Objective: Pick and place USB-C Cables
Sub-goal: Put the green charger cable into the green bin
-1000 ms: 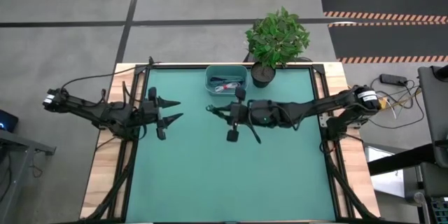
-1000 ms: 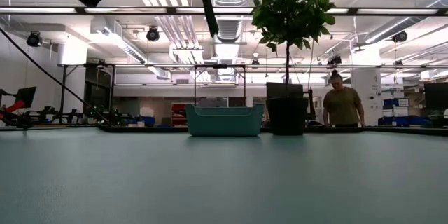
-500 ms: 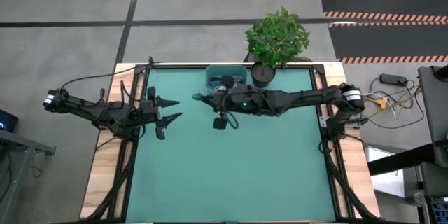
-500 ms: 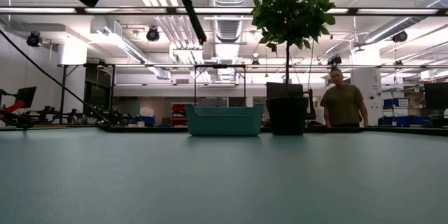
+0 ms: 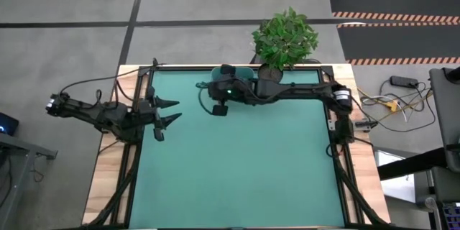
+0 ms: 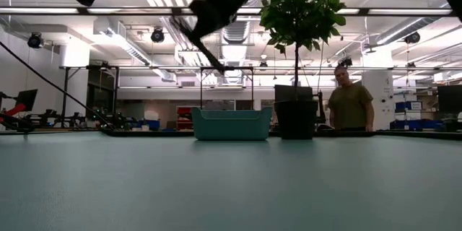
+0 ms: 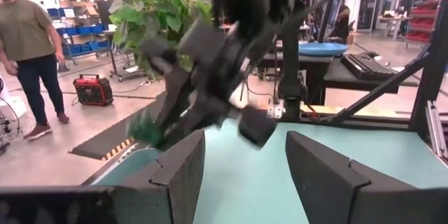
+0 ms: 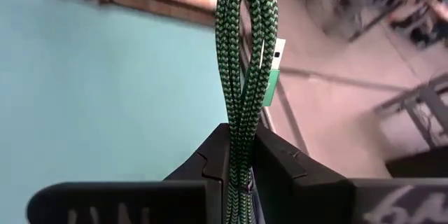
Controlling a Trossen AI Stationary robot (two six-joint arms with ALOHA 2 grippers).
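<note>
Green braided cable (image 8: pixel 245 63), folded into a tight loop with a metal and green USB plug at its side, is clamped between the 2 dark fingers (image 8: pixel 283 164) of the right gripper (image 8: pixel 238 155), which is nearly closed on it. In the high view the right arm reaches from the right edge of the table (image 5: pixel 237 165) toward the upper middle of the frame, and its gripper (image 5: pixel 203 86) hangs just left of the teal bin (image 5: pixel 244 72), most of which the arm covers. A potted plant (image 5: pixel 284 37) stands just right of the bin at the table's far edge. The left gripper (image 5: pixel 172 109) waits at the left side of the frame above the green mat, its 2 pointed fingers spread wide and holding nothing; its own camera looks past those fingers (image 7: pixel 185 171) at the right arm and a blurred bit of green at that arm's tip (image 7: pixel 145 127). In the low view the teal bin (image 6: pixel 231 123) sits on the table at mid-frame, the plant's dark pot (image 6: pixel 294 119) touching or just beside its right end, and the right arm shows as a dark shape in the upper middle. A person (image 6: pixel 349 105) stands in the room behind the table, right of the plant. Whether other cables lie in the bin cannot be told.
</note>
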